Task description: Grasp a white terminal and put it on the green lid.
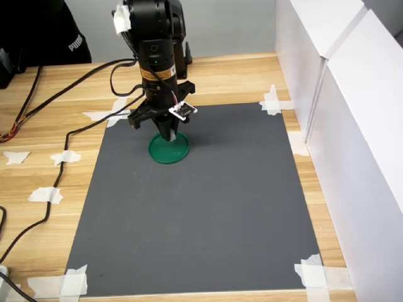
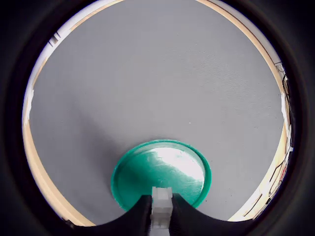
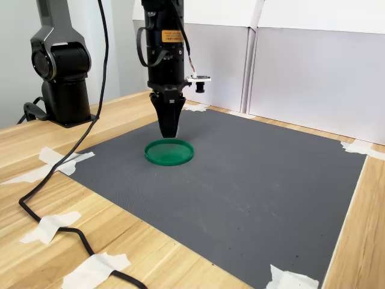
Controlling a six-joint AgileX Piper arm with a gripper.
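Note:
The green lid (image 1: 170, 150) (image 3: 169, 152) (image 2: 162, 173) lies flat on the dark grey mat (image 1: 201, 207), toward its far left part in the first exterior view. My gripper (image 1: 169, 135) (image 3: 169, 133) (image 2: 161, 219) points straight down just over the lid's rear edge. In the wrist view the white terminal (image 2: 161, 209) is pinched between the two black fingers (image 2: 139, 216), hanging a little above the lid's rim. The terminal is hidden behind the fingers in the second exterior view.
White tape pieces (image 1: 272, 100) hold the mat's corners to the wooden table (image 1: 56, 126). Black cables (image 1: 82, 129) run over the wood on the first exterior view's left. White box walls (image 1: 340, 126) stand along the first exterior view's right. The arm base (image 3: 60, 78) stands at the second exterior view's left.

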